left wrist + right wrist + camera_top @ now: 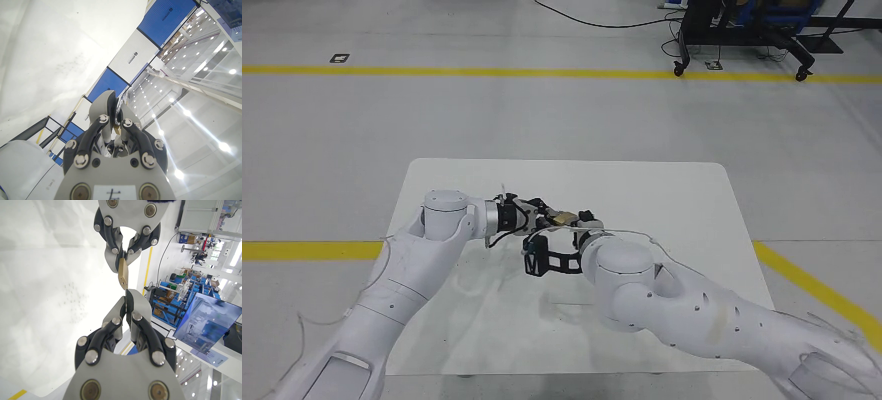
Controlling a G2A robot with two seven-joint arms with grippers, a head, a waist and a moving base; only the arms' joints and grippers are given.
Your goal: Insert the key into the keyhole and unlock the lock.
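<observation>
We see the left tool (118, 104) just left of centre in the top view, clamped shut on the lock (562, 216) over the desk (662, 190). Its wrist view shows the shackle pinched between the pads. Right of it, the right tool (127, 298) is closed on the key (125, 292). The blade meets the lock's keyhole end; we can't tell how deep it sits.

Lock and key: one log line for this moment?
left gripper shut on lock | right gripper shut on key | key tip at keyhole
</observation>
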